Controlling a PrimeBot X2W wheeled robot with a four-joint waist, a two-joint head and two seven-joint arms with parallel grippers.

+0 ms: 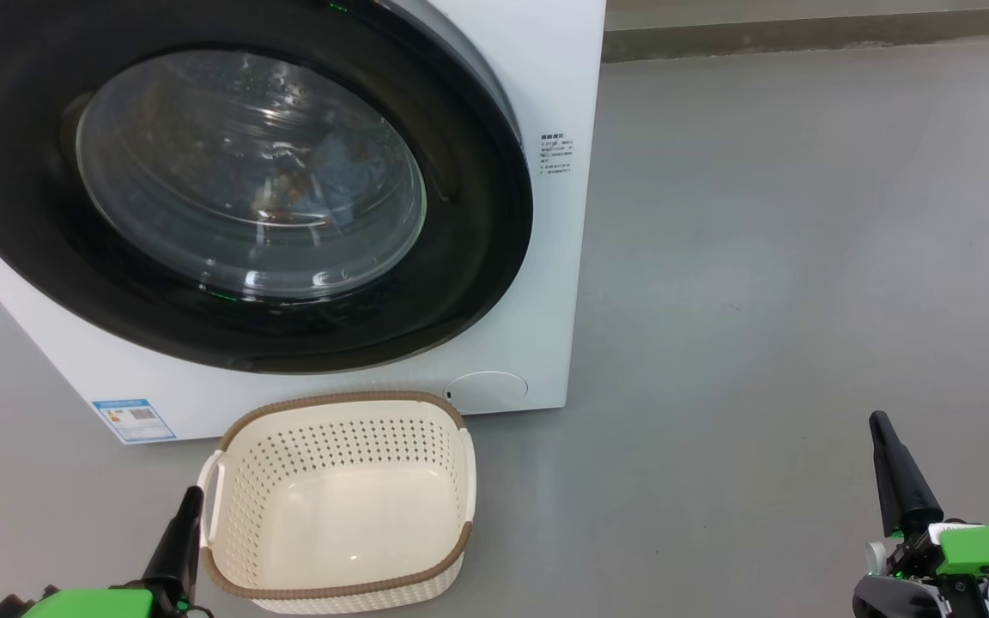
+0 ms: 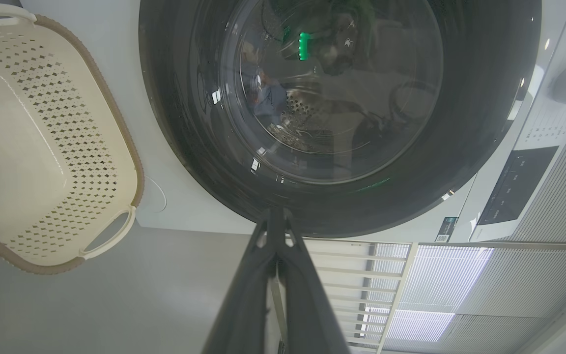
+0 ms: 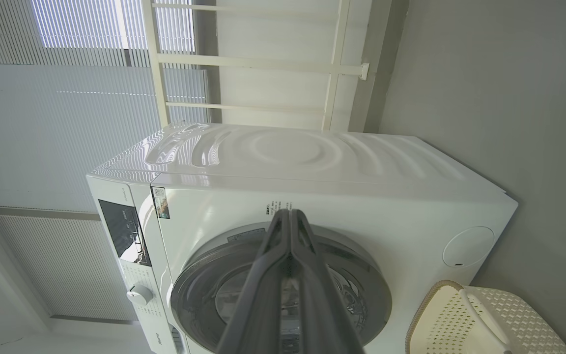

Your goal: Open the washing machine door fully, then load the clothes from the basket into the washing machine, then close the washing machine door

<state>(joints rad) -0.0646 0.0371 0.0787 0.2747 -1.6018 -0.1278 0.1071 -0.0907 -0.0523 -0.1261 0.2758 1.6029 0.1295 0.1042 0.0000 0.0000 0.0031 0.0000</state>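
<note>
Left gripper (image 1: 192, 498): fingers pressed together, nothing held, just beside left handle of basket (image 1: 340, 400)
Right gripper (image 1: 881, 425): fingers together, nothing held, above floor (image 1: 761, 257), well apart from basket
Washing machine door (image 1: 477, 257): shut against washing machine (image 1: 563, 86)
Clothes (image 1: 336, 180): visible behind door glass
Basket position: on floor, just in front of washing machine

The room is bright with soft daylight from the window blinds (image 3: 81, 44) at the far side. White glints sit on the glass of the washing machine door (image 1: 241, 176), so the inside looks murky. The grey floor (image 1: 803, 215) shows only faint shadows. Both wrist pictures bend at the edges, and the left claw (image 2: 275, 221) looks blurry up close.
</note>
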